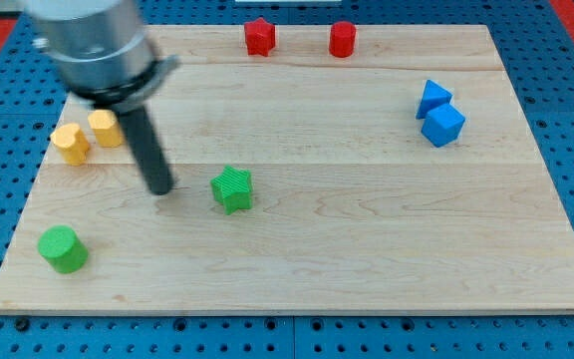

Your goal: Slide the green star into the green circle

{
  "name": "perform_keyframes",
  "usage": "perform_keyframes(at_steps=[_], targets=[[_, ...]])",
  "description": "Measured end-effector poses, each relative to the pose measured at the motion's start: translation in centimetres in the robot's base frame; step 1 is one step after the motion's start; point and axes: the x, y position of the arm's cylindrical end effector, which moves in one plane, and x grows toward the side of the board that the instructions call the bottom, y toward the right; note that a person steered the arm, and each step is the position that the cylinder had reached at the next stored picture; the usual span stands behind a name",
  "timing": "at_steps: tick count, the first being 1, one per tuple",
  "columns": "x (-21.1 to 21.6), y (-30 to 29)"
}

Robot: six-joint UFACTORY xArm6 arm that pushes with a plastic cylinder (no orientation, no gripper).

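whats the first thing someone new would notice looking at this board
The big blurred arm at the view's top left, its dark rod ending at my tip, just left of the green star mid-board. Next, the green circle at the bottom left, and the two blue blocks touching at the right.

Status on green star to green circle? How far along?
Done: nothing yet; the green star sits mid-board, well apart from the green circle at the view's bottom left. In hand: my tip is just left of the star, not touching, on the side facing the circle. Left: get round to the star's right or upper right, then push it down-left the whole way. Yellow blocks lie above that path.
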Motion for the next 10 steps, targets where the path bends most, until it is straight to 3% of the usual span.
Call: perform_keyframes(at_steps=[1,2,3,6,9,10], targets=[[-3.7,2.0],[-2.9,9.7],[0.6,8.8],[1.7,-1.1],[5.2,-6.1],[5.3,-3.2]])
